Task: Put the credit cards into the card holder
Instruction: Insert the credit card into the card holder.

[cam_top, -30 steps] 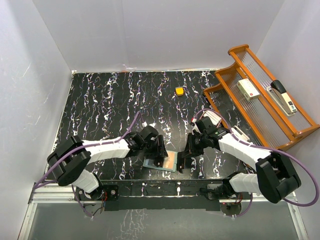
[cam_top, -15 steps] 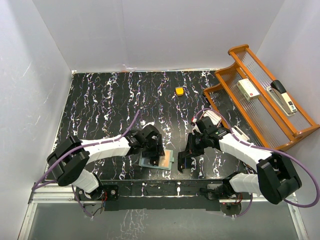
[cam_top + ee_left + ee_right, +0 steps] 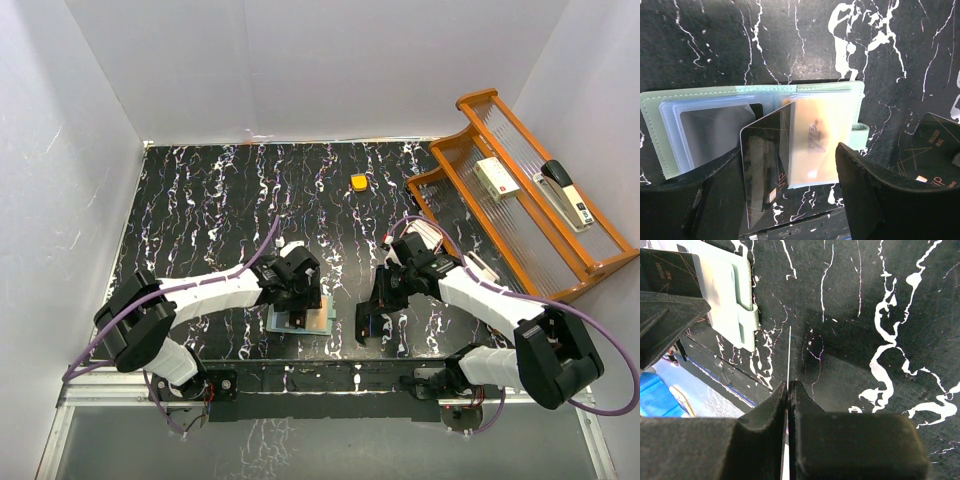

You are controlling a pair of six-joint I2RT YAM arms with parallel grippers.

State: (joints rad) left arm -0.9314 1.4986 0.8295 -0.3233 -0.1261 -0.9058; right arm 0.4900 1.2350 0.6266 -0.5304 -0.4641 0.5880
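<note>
The sage-green card holder (image 3: pixel 655 107) lies open near the table's front edge, below my left gripper (image 3: pixel 303 310); it also shows in the top view (image 3: pixel 280 322). One clear sleeve holds a tan card (image 3: pixel 815 140). A dark card (image 3: pixel 762 170) sits partly in a sleeve, sticking out toward me. My left gripper (image 3: pixel 788 165) is open, its fingers on either side of the two cards. My right gripper (image 3: pixel 789 385) is shut on a thin card (image 3: pixel 789 355) seen edge-on, just right of the holder's snap tab (image 3: pixel 748 315). That held dark card also shows in the left wrist view (image 3: pixel 935 150).
A small orange block (image 3: pixel 359 182) lies at the back middle. A wooden rack (image 3: pixel 470 195) at the right holds a stapler (image 3: pixel 565 190) and a small box (image 3: pixel 497 177). The table's front edge and metal rail run just below both grippers.
My left gripper and the card holder have shifted a little to the left, and the gripper still covers part of the holder. The right gripper has hardly moved.
</note>
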